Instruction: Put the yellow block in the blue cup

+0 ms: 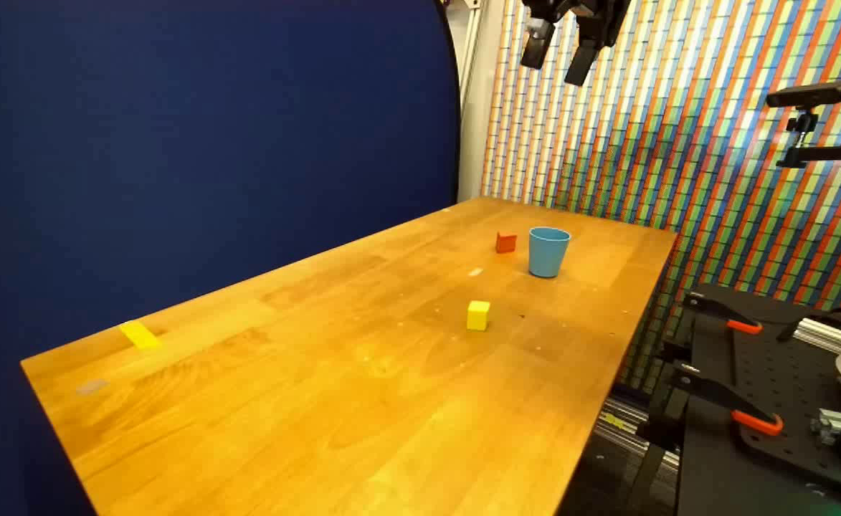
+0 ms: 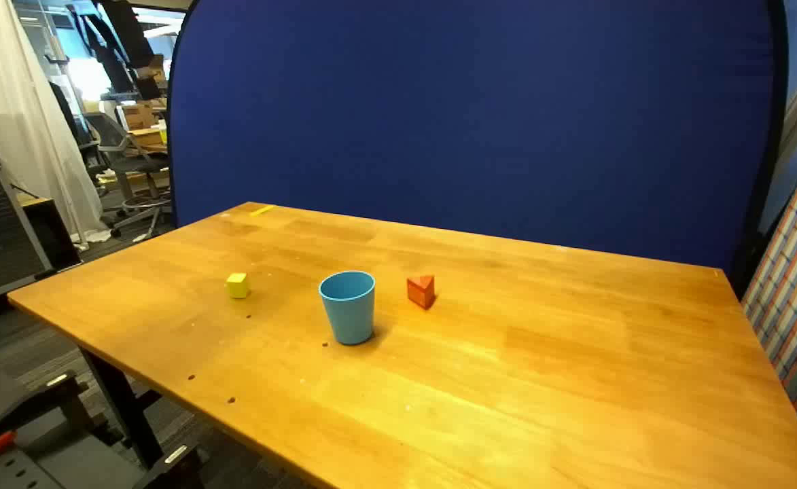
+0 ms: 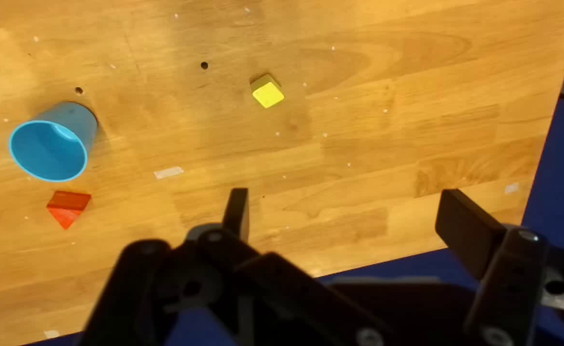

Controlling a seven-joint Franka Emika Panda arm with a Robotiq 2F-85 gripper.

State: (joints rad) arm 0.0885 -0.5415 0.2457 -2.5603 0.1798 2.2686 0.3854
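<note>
The yellow block (image 1: 477, 316) is a small cube resting on the wooden table, in both exterior views (image 2: 238, 286) and the wrist view (image 3: 268, 92). The blue cup (image 1: 547, 254) stands upright on the table, apart from the block, with its mouth up (image 2: 350, 312). In the wrist view the cup (image 3: 65, 139) is at the left, and the part of its inside that shows holds nothing. My gripper (image 1: 555, 70) is open and empty, high above the table. In the wrist view its fingers (image 3: 343, 197) are wide apart with only the table and blue backdrop behind.
A red triangular block (image 1: 506, 243) lies close to the cup, also in the wrist view (image 3: 68, 208). Flat yellow tape (image 1: 140, 335) marks the table's far corner. A blue backdrop (image 2: 466, 122) stands along one table edge. A camera on an arm (image 1: 814, 93) stands beside the table (image 1: 320, 401).
</note>
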